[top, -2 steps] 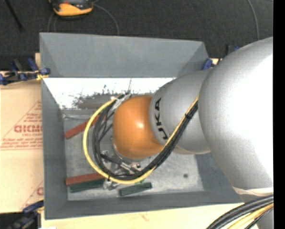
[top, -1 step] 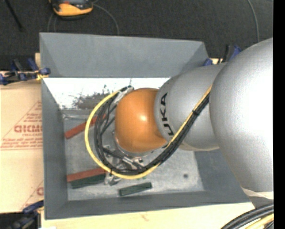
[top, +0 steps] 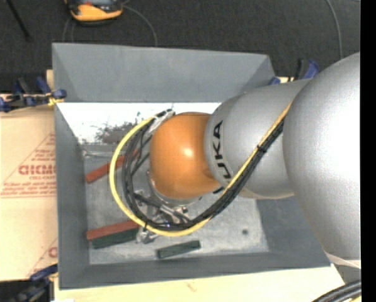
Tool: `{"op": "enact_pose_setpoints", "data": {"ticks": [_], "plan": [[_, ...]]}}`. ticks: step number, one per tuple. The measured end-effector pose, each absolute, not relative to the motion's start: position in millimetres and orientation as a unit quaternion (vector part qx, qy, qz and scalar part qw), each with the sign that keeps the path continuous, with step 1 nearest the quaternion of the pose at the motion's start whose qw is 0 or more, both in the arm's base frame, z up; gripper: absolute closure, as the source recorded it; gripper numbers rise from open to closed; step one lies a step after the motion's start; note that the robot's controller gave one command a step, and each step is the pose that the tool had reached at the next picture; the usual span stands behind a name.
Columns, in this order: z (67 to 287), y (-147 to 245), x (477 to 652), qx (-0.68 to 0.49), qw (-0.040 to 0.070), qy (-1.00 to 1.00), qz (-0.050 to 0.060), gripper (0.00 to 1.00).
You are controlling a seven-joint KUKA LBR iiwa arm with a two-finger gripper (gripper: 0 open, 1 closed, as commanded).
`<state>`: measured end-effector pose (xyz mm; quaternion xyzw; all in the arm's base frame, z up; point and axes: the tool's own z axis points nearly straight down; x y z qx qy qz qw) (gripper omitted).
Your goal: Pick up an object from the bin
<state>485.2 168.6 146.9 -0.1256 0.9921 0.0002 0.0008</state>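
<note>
My gripper is low in the bin's front left part, mostly hidden beneath the arm's orange cover and cables. Just to its left lie a red-brown flat bar and, right against that bar, a dark green bar. Both point toward the gripper, and their right ends reach its lower edge. Another dark green bar lies near the front wall, just below the gripper. Whether anything is held is hidden.
A red-brown stick lies slanted by the left wall, partly behind the yellow cable loop. The arm covers the bin's middle and right side. Dark specks dot the back left floor.
</note>
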Motion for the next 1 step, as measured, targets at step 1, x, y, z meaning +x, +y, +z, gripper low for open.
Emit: {"op": "enact_pose_setpoints", "data": {"ticks": [1], "plan": [[224.2,181.6,501.5,-0.124,0.001,0.992,0.000,1.00]]}}
